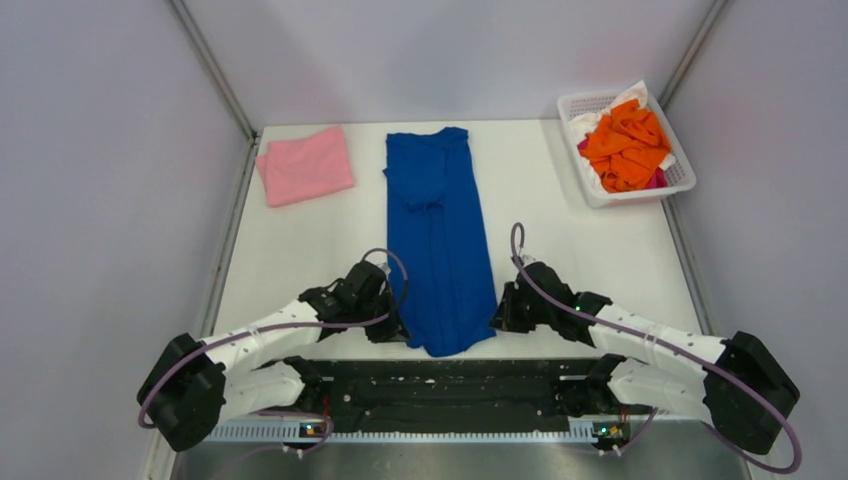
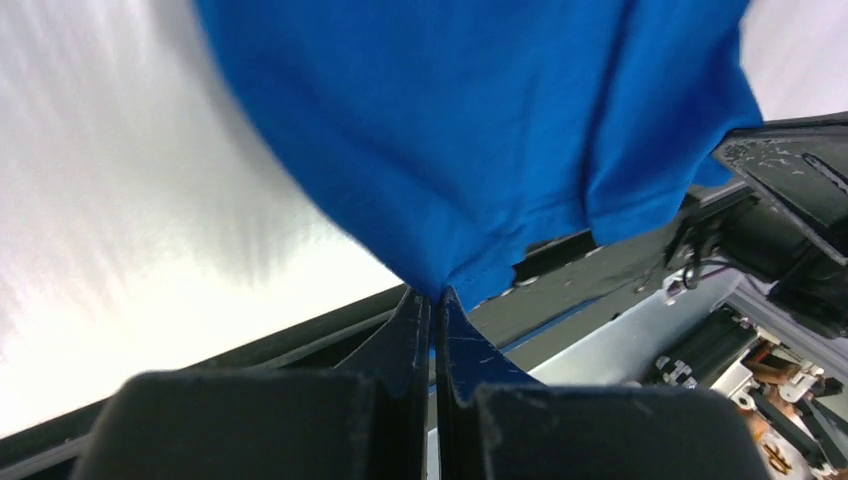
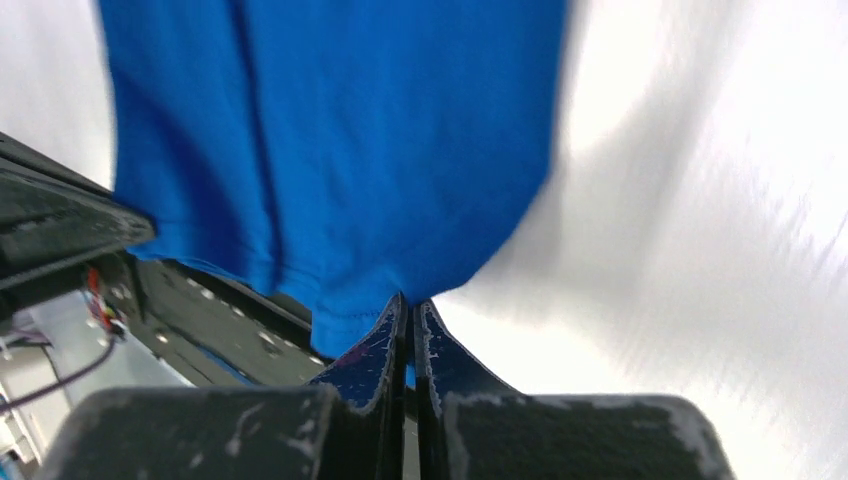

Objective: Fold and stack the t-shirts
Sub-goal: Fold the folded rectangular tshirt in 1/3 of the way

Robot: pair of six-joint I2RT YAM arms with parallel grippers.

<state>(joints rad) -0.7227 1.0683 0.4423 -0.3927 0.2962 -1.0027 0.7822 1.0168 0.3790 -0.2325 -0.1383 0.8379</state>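
A royal blue t-shirt [image 1: 438,235] lies folded into a long narrow strip down the middle of the table, plain side up. My left gripper [image 1: 398,330] is shut on its near left corner; the cloth [image 2: 480,130] is pinched between the fingertips [image 2: 412,320]. My right gripper [image 1: 497,316] is shut on its near right corner, with the cloth [image 3: 330,140] running up from the fingertips [image 3: 432,330]. A folded light pink t-shirt [image 1: 304,165] lies at the far left. Orange t-shirts [image 1: 626,143] are heaped in the basket.
A white plastic lattice basket [image 1: 680,178] stands at the far right corner, with white and pink cloth under the orange. Grey walls close the table on three sides. A black rail [image 1: 450,385] runs along the near edge between the arm bases.
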